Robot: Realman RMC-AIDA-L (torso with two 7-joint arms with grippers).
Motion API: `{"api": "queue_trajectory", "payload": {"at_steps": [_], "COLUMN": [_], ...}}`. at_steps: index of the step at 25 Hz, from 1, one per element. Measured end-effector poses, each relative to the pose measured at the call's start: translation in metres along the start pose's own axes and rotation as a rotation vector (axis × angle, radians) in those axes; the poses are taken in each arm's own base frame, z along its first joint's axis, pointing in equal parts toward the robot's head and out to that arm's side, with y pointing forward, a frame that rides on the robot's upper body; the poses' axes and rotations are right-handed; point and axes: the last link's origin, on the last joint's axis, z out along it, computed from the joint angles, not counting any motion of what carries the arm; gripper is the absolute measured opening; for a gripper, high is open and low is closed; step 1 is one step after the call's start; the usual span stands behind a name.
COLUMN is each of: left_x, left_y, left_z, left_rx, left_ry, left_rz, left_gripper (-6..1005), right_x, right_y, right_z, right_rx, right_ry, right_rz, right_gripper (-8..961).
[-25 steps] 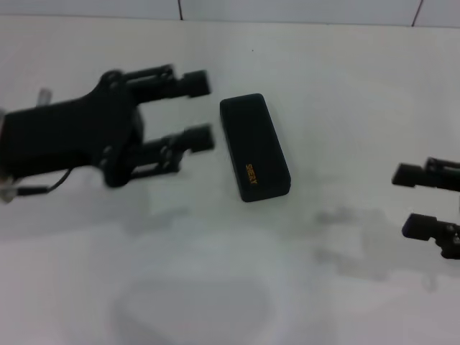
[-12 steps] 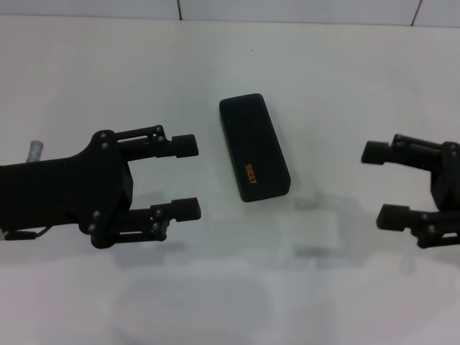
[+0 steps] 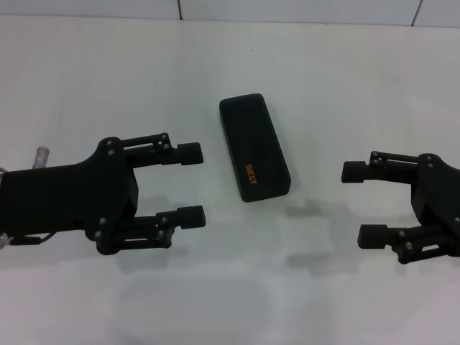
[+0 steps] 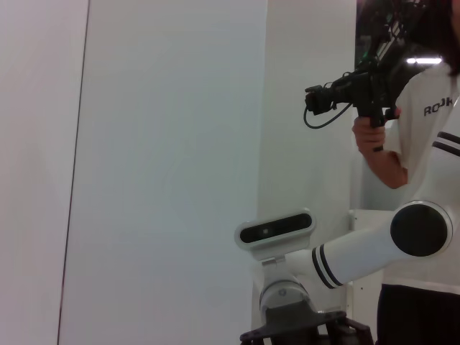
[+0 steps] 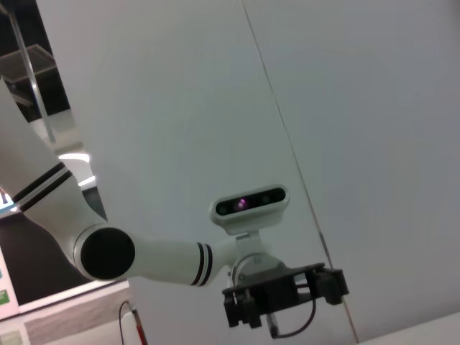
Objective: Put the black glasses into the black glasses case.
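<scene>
The black glasses case [image 3: 254, 146] lies closed on the white table [image 3: 323, 86], its orange lettering facing up, roughly midway between my two arms. The black glasses are out of view. My left gripper [image 3: 190, 185] is open at the case's left, fingertips pointing toward it with a gap between. My right gripper [image 3: 364, 204] is open at the case's right, fingertips pointing left and clear of it. Neither gripper holds anything. The left wrist view catches the right arm's wrist camera [image 4: 276, 229]; the right wrist view catches the left gripper [image 5: 284, 295] from afar.
The white table stretches all around the case. A small metal stub [image 3: 40, 155] pokes out behind my left arm. In the left wrist view a person [image 4: 424, 129] holding a camera stands beyond the right arm.
My left gripper dropped down and back from beside the case's upper end. My right gripper came in from the right edge toward the case. The case stayed put.
</scene>
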Motion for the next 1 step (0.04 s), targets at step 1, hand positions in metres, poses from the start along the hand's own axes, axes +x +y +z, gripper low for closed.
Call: {"api": "queue_trajectory", "payload": {"at_steps": [1], "left_x": [0.0001], "left_y": [-0.0002], "left_z": [0.0005], "left_rx": [0.000], "left_ry": [0.001], "left_rz": [0.000], "left_gripper": [707], "right_x": [-0.0006], "right_y": [-0.0005], "right_z": [0.0002], "right_rx": [0.001], "right_ry": [0.006], "right_rz": [-0.005], "right_gripper": [886]}}
